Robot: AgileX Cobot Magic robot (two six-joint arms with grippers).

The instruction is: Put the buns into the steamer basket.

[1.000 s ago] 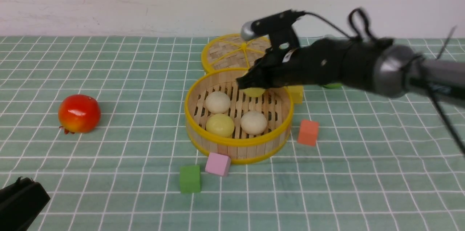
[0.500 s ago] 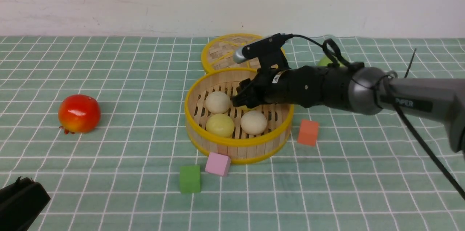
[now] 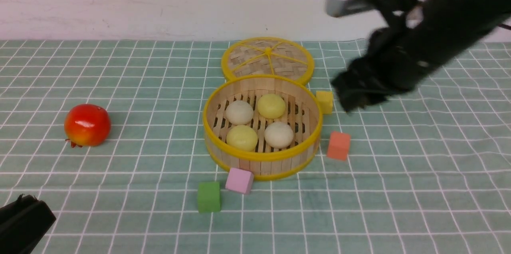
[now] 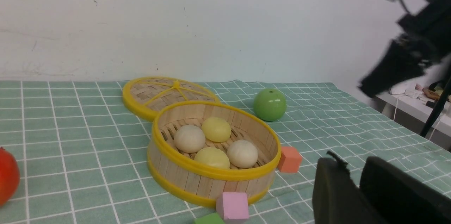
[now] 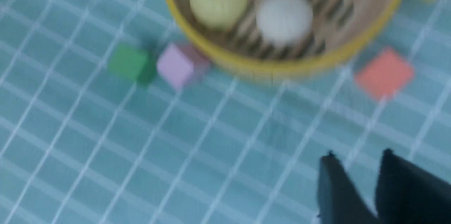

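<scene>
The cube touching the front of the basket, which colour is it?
Pink cube, clearest in the front view.

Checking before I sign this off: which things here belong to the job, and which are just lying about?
Job:
- steamer basket
- four buns in it: two yellow, two cream

Lying about:
- lid
- red apple
- green apple
- cubes: yellow, orange, pink, green

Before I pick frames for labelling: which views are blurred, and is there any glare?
Front view: right gripper and its arm smeared by motion, steamer basket and buns sharp, glare spot on the red apple. Right wrist view: blurred throughout. Left wrist view: mostly sharp, highlight on the green apple.
</scene>
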